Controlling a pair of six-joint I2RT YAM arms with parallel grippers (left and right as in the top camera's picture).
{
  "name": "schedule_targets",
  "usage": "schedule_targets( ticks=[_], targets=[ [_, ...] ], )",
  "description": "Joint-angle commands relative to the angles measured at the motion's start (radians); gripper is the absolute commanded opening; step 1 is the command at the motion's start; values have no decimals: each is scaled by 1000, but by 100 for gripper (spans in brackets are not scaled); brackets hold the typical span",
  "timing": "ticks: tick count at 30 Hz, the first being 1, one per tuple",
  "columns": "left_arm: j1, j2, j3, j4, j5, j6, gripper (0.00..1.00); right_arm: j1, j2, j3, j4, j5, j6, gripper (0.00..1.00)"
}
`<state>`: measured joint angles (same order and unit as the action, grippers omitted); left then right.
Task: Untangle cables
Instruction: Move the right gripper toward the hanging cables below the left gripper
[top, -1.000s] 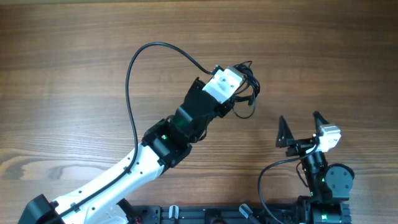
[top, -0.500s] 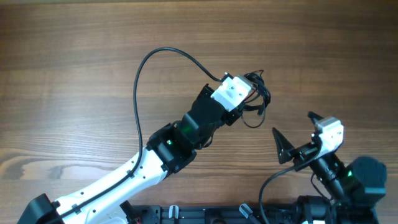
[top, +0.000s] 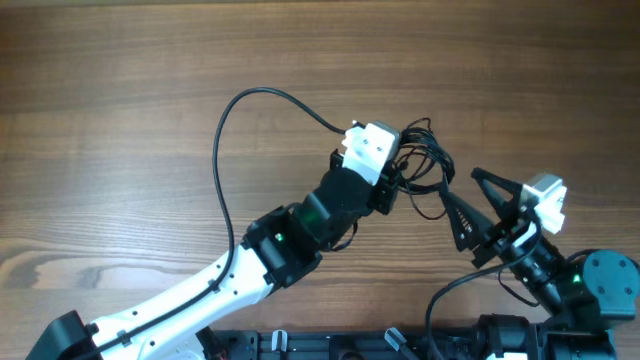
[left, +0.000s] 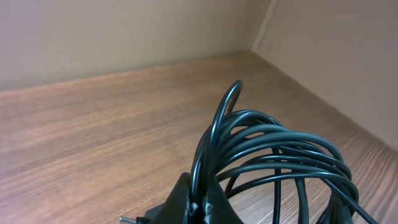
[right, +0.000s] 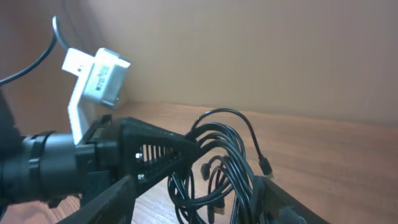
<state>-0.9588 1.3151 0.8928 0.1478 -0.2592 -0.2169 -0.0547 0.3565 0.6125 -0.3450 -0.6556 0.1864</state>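
Several cables (top: 428, 165) clamped in the left end effector (top: 397, 183) hang beside the spread right end effector (top: 467, 208).

Just a wood-grain table (top: 110, 90) filling the overhead frame, plus a plain beige wall (right: 280, 50) across the top of both wrist views.

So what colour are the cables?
The cables are black; clearest in the left wrist view.

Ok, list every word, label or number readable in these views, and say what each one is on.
Small dark print on the silver wrist camera housing: too blurred to read.
Nothing else: no text on the cables or the wooden table.
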Motion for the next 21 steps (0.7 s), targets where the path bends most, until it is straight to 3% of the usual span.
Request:
schedule_targets(
  ticks=[1,7,10,13,18,21],
  targets=[
    [-8,-28,13,-9,6,-53,4,5,6,19,-28,42,-85,61],
    [-8,-38,192,-331,9,-48,4,5,81,19,-65,40,-480,57],
    [-8,-38,225,-354,35,-29,4,5,135,19,-85,-58,-581,55],
    [-8,-38,225,-353,95,-27,4,5,165,19,-83,-72,-583,48],
    [-34,-38,225,-336,138,-27,4,5,190,19,-79,23,-590,22],
    [-64,-38,225,-319,143,-26,4,5,191,19,-78,69,-590,20]
  ],
)
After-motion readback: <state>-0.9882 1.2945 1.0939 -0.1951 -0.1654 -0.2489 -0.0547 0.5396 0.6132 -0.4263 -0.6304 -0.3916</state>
